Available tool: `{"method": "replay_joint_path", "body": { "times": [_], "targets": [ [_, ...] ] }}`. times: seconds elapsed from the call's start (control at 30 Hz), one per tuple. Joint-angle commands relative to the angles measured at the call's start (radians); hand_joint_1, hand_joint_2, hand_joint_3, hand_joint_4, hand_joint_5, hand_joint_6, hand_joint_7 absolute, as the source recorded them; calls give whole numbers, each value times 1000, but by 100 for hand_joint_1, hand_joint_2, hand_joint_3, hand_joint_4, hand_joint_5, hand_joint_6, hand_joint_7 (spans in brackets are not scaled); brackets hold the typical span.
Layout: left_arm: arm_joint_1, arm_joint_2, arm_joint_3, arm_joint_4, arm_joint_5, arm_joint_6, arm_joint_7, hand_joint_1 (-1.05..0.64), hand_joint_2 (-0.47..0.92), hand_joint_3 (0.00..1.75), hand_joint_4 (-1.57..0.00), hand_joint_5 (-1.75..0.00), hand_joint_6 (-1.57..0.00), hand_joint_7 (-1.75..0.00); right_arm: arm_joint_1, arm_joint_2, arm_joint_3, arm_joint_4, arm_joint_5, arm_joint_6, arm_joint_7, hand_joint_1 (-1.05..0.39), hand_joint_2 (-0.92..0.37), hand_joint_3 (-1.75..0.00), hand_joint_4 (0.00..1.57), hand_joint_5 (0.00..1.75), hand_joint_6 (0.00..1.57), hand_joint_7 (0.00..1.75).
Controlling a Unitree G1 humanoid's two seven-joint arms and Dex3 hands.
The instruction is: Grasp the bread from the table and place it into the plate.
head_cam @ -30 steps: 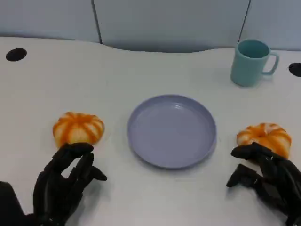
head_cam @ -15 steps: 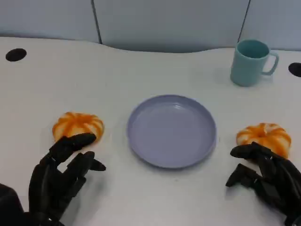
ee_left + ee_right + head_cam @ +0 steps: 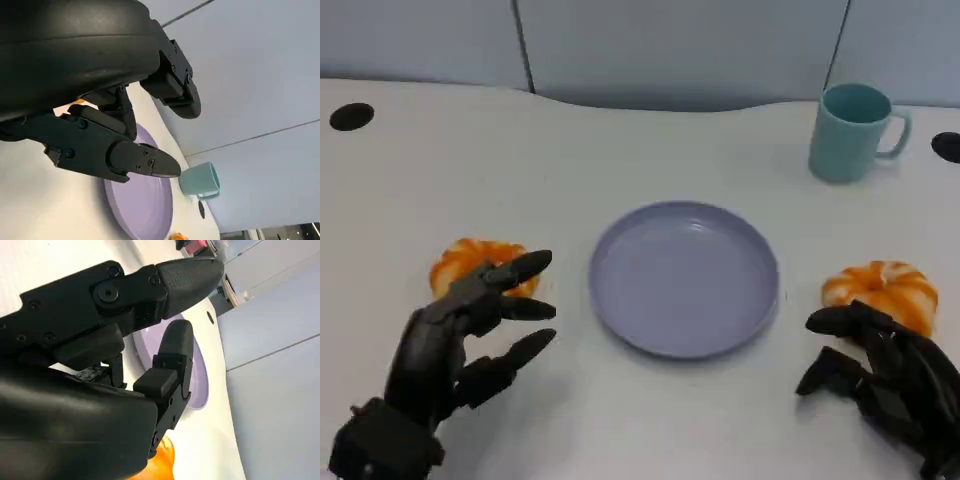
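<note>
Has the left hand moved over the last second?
Yes. The left hand has risen and reached forward, its fingertips now overlapping the left bread and nearer the plate.

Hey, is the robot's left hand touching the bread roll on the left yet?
Cannot tell. In the head view the left hand has its fingers spread and overlapping the near edge of the left bread roll, but no contact or gap shows plainly.

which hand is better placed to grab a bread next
Probably the left. The left hand is raised and open, its fingers reaching over the left bread. The right hand sits open just short of the right bread, so it's a close second.
</note>
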Motion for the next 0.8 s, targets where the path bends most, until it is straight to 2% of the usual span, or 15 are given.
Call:
{"method": "replay_joint_path", "body": {
  "times": [0.03, 0.17, 0.33, 0.4, 0.53, 0.8],
  "targets": [
    [-76, 229, -36, -199, 561, 9, 311, -61, 92, 3, -21, -39, -37, -1, 24, -7, 6, -10, -14, 10, -16, -47, -92, -15, 63, 142, 68, 94],
    [-93, 276, -83, -249, 699, 102, 389, -67, 92, 4, -14, -28, -31, 0, 20, -5, 3, -1, -8, 9, -7, -47, -92, -15, 64, 141, 68, 93],
    [-124, 361, -202, -327, 938, 312, 484, -70, 92, 7, -8, -20, -23, 0, 28, -5, 7, -14, -12, 15, -15, -47, -92, -14, 64, 140, 68, 92],
    [-128, 377, -234, -335, 948, 351, 503, -70, 92, 5, -8, -18, -23, -1, 29, -6, 8, -18, -11, 16, -16, -46, -92, -14, 64, 139, 68, 91],
    [-173, 398, -311, -318, 978, 462, 452, -71, 92, 3, -6, -16, -21, 0, 27, -9, 8, -12, -3, 21, 1, -46, -92, -15, 64, 139, 68, 91],
    [-180, 432, -371, -326, 939, 514, 469, -71, 92, 2, -7, -15, -21, 0, 27, -9, 7, -12, -4, 22, 2, -46, -92, -15, 64, 140, 68, 91]
  ]
}}
